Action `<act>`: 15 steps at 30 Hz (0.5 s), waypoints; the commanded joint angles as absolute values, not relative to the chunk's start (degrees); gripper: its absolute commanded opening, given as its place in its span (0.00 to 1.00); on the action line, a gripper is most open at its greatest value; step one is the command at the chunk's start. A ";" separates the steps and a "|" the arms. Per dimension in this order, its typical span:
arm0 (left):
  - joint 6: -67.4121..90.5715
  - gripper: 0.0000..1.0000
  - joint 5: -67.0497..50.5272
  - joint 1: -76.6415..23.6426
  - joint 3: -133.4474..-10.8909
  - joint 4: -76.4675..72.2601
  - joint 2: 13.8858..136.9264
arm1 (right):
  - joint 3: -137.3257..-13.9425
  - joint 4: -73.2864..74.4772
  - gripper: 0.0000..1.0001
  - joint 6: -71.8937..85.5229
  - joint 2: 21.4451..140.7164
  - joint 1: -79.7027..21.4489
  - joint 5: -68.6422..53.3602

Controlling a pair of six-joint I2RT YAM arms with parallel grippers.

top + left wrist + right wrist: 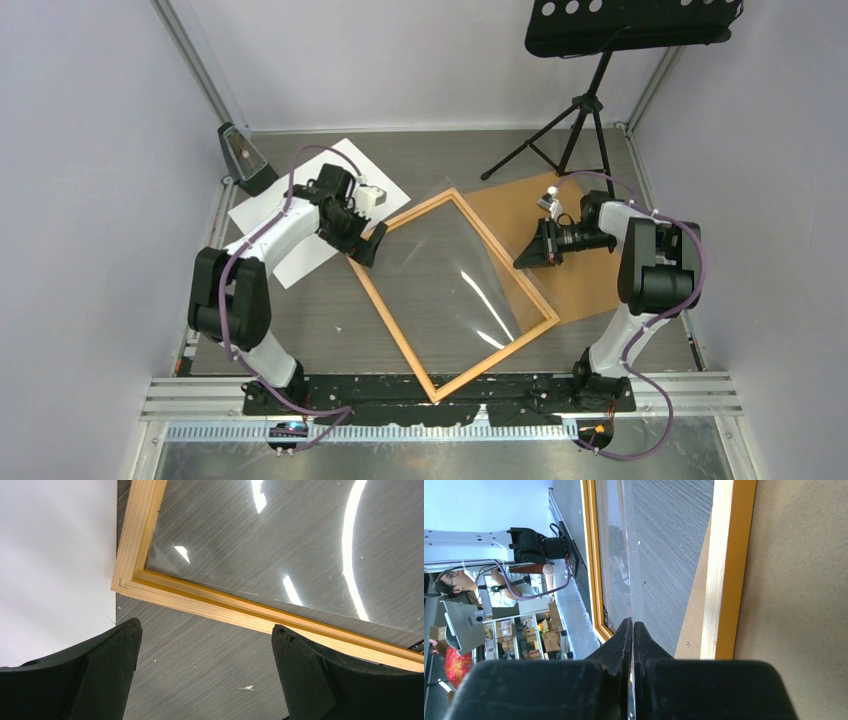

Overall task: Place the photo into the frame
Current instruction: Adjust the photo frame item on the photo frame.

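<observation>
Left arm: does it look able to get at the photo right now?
Probably yes. The left gripper hangs open right beside the photo, which lies bare, white side up; only the frame corner meets its edge. Flat paper may be hard to pinch.

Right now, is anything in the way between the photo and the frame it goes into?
Yes. The clear sheet covers the frame opening, with one edge pinched and held up by the right fingers. The photo lies white side up by the frame's left corner.
</observation>
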State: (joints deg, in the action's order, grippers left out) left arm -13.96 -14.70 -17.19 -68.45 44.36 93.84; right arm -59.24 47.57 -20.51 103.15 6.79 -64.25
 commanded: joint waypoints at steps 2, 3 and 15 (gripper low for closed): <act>-14.77 1.00 -15.82 -16.26 -71.67 42.28 95.50 | -59.24 51.14 0.06 -23.13 104.71 7.01 -68.81; -14.77 1.00 -15.81 -16.26 -71.70 42.20 95.66 | -59.37 50.80 0.06 -23.12 105.10 7.03 -68.31; -15.08 1.00 -15.25 -16.26 -70.54 42.56 93.25 | -63.65 48.94 0.26 -25.50 110.51 6.99 -63.35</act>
State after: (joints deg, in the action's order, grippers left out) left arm -14.09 -14.92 -16.38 -69.71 43.51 95.85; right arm -60.90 47.90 -23.64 108.73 7.29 -63.35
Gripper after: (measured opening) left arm 0.994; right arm 0.229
